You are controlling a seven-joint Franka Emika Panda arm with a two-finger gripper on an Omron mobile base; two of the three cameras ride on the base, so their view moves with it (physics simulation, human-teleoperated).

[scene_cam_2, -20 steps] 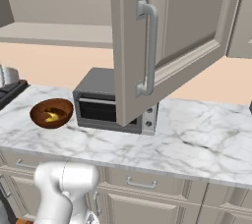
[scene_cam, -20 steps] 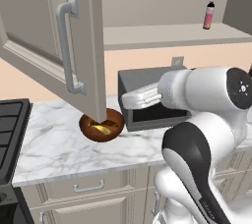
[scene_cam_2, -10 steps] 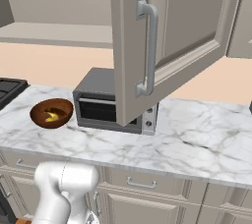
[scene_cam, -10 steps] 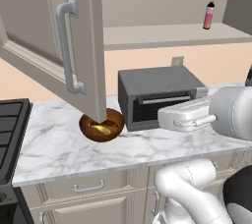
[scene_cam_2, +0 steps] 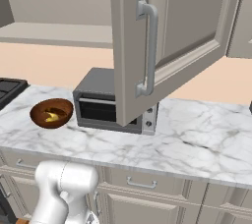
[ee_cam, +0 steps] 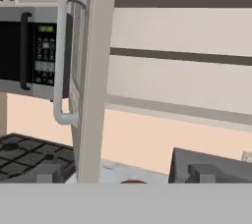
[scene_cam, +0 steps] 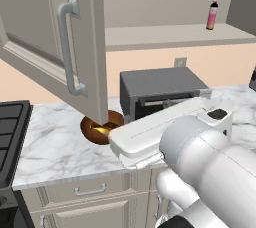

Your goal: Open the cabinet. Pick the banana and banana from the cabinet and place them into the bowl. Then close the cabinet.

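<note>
Swinging back left, the arm (scene_cam: pixel 200 157) nears the bowl (scene_cam: pixel 100 128), bananas (scene_cam: pixel 103 130) inside. Fingers wide, empty. Cabinet door (scene_cam: pixel 60 47) hangs open upper left; a careless sweep could clip its edge.

Surface (scene_cam: pixel 60 147): white marble with grey veins, running along the wall.
Wall (scene_cam_2: pixel 44 63): peach-coloured behind the surface.
Outlet (scene_cam: pixel 179 62): on the wall above the grey oven (scene_cam: pixel 160 89).
Oven: stands on the surface, against the wall.
Stove (scene_cam: pixel 10 137): black, at the surface's left end.
Microwave (ee_cam: pixel 34 53): black and silver, mounted above the stove.
Drawers (scene_cam_2: pixel 142 183): beige, silver pulls, under the surface.
Shelf (scene_cam: pixel 170 37): beige, carrying a pink bottle (scene_cam: pixel 212 16) near its right end.
Light: even, soft, no hard shadows.
</note>
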